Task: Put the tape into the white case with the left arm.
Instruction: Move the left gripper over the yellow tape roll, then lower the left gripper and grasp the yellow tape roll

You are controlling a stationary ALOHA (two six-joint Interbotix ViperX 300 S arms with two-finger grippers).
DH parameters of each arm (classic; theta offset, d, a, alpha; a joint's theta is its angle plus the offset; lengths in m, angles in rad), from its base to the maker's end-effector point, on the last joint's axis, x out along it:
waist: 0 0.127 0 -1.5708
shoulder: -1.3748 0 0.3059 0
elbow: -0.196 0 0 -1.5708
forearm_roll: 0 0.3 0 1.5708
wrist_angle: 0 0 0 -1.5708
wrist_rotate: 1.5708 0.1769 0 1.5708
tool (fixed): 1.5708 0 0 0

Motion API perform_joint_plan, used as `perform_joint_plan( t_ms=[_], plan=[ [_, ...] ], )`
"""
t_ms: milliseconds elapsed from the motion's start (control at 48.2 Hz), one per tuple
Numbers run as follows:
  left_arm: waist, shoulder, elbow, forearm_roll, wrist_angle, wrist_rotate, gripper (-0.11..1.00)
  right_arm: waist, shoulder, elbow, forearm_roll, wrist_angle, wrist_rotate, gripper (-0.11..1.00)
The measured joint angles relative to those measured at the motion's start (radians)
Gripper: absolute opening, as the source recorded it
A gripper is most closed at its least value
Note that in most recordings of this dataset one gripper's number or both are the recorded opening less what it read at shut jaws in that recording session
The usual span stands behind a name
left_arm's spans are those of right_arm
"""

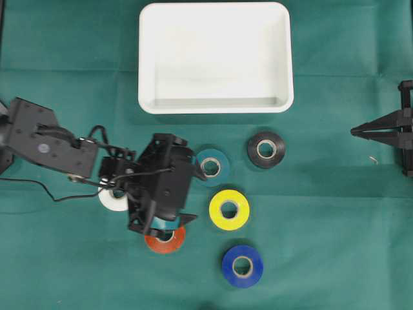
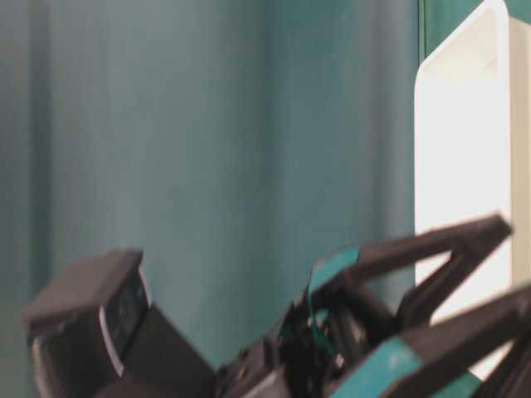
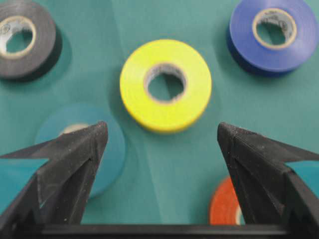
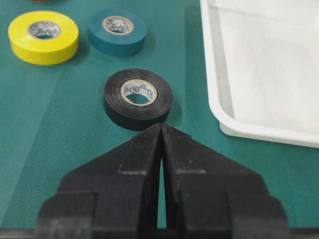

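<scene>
Left gripper (image 3: 162, 132): spread about as wide as it goes, nothing between the teal-banded fingers (image 3: 75, 154), hanging above the green cloth (image 3: 164, 169) among the rolls. Straight ahead in the wrist view, framed by the two tips, the yellow tape (image 3: 165, 84), lying flat with its hole up; likely the roll being lined up, though not certain. Just beside the left-hand finger and partly hidden by it, a teal tape (image 3: 107, 149); low by the right-hand finger, an orange tape (image 3: 224, 204); farther off, a black tape (image 3: 27, 45) and a blue tape (image 3: 271, 32); half under the arm in the overhead view, a white tape (image 1: 111, 201). None of them touching, none yet in the white case (image 1: 213, 58), which sits well apart at the far edge of the cloth with nothing in it. Step in hand, judged from this: the approach, before any grasp. Next move as a guess: ease forward and down until the fingers straddle the chosen roll across its outer wall, clear of the teal and orange neighbours, then close, lift, carry over the near wall of the case and let go. Main risk: nudging a neighbouring roll, or pinching on the rim so the roll tips. Right gripper (image 4: 162, 134): closed tight on nothing, parked at the side near the black roll, no part in this.
</scene>
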Motion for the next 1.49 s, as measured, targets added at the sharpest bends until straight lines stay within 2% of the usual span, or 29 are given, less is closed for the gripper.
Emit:
perform_joint_plan(
  t_ms=[166,726,1182,1493],
  plan=[
    [0.018,0.063,-0.049,0.0,0.02,0.034,0.98,0.0,0.0,0.003,0.0,-0.002,0.0,-0.09],
    [0.043,0.229,-0.178,0.0,0.034,0.041,0.98,0.0,0.0,0.009,0.0,-0.008,-0.002,-0.09],
    [0.06,0.299,-0.23,-0.002,0.037,0.041,0.98,0.002,-0.002,0.014,0.0,-0.012,0.0,-0.09],
    [0.063,0.357,-0.261,0.0,0.08,0.04,0.98,0.002,-0.002,0.014,0.0,-0.014,0.0,-0.09]
  ],
)
